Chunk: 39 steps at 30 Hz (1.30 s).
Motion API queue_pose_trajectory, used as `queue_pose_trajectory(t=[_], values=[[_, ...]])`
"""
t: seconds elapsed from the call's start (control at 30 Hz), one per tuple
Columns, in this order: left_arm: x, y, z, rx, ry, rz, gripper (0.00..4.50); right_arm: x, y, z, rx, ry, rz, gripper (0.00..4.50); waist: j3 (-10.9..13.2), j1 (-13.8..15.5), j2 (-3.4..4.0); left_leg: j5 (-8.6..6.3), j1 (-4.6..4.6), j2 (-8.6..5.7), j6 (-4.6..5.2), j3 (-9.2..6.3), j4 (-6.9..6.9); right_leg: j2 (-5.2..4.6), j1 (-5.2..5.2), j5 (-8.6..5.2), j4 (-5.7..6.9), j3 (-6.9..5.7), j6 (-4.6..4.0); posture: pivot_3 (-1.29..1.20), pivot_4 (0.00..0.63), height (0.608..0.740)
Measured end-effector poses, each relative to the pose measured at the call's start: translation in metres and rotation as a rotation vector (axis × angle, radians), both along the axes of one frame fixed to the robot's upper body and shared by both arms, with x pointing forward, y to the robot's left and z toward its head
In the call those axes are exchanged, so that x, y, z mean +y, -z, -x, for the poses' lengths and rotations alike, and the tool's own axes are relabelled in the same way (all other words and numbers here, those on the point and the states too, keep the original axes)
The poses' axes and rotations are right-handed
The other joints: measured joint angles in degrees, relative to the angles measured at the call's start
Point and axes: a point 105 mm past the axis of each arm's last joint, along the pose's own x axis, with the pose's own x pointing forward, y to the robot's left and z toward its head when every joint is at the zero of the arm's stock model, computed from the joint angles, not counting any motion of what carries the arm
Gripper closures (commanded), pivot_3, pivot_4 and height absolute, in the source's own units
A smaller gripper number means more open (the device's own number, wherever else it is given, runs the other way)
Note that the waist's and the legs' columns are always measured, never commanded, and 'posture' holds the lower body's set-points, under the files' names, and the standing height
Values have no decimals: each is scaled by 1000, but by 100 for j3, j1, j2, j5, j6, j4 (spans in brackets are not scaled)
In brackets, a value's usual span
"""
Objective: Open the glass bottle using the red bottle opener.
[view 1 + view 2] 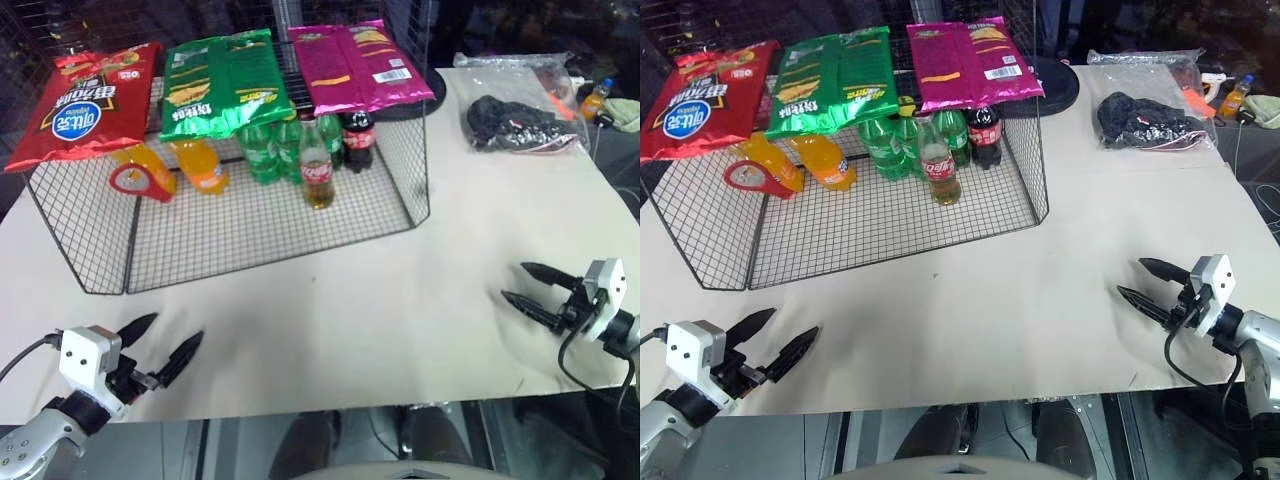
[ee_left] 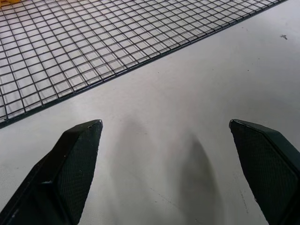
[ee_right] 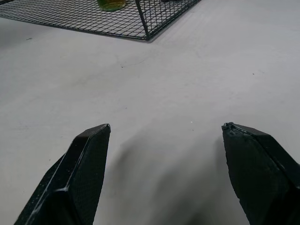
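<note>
Small clear glass bottle of amber drink stands upright inside a wire rack, hemmed by green plastic bottles; flat red bottle opener lies nearby; left claw and right claw gape empty above the table; reaching in risks toppling neighbours.

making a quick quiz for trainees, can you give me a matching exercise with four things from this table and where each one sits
Things:
1. glass bottle
2. red bottle opener
3. red chip bag
4. black cloth bundle

Places:
A. lying on top of the wire rack, at its left end
B. on the table, to the right of the wire rack
C. standing on the wire floor of the rack, in front of the green bottles
D. inside the rack by the orange bottles, near its left side

Pairs: 1-C, 2-D, 3-A, 4-B
</note>
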Motion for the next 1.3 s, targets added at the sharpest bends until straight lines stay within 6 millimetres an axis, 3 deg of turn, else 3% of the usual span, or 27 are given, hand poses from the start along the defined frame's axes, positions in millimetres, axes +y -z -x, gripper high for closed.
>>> queue_pose_trajectory(t=[0.1, 0.2, 0.87, 1.03, 1.2, 1.3], values=[[0, 3, -1, 4, 0, -4, 0, 0, 0, 0, 0, 0, 1, 666, -2, 0, 3, 0, 2, 0, 0, 1, 7, 1, 3, 1, 3, 1, 1, 0, 150, 740], [4, 23, 0, 50, -2, 11, 0, 0, 1, 1, 2, 1, 2, 666, -4, -5, 2, 0, 4, -1, 0, 4, 16, 6, 5, 1, 11, -3, 1, 0, 150, 740], [8, 24, -3, 20, 0, 25, 0, 7, 0, 2, -9, -16, -3, 666, -6, -21, 1, 0, 22, -1, 0, 22, 54, 5, 5, 2, 69, 8, 3, 0, 150, 740], [6, 8, -17, -79, -29, 41, 0, 40, -10, 2, -56, -108, -31, 666, -8, -19, -1, 1, 23, 0, 0, 19, 65, 5, 4, 2, 88, 10, 3, 0, 150, 740], [12, -24, -49, -248, -142, 50, 0, 95, -31, 8, -105, -243, -107, 666, -9, -11, -3, 1, 17, -2, -1, 9, 94, 6, 5, 3, 102, 8, 4, 0, 150, 740], [17, -38, -63, -308, -213, 43, 0, 114, -44, 9, -131, -278, -127, 666, -10, -11, -5, 0, 13, -7, -1, 10, 112, 7, 5, 4, 108, 1, 6, 0, 150, 740]])
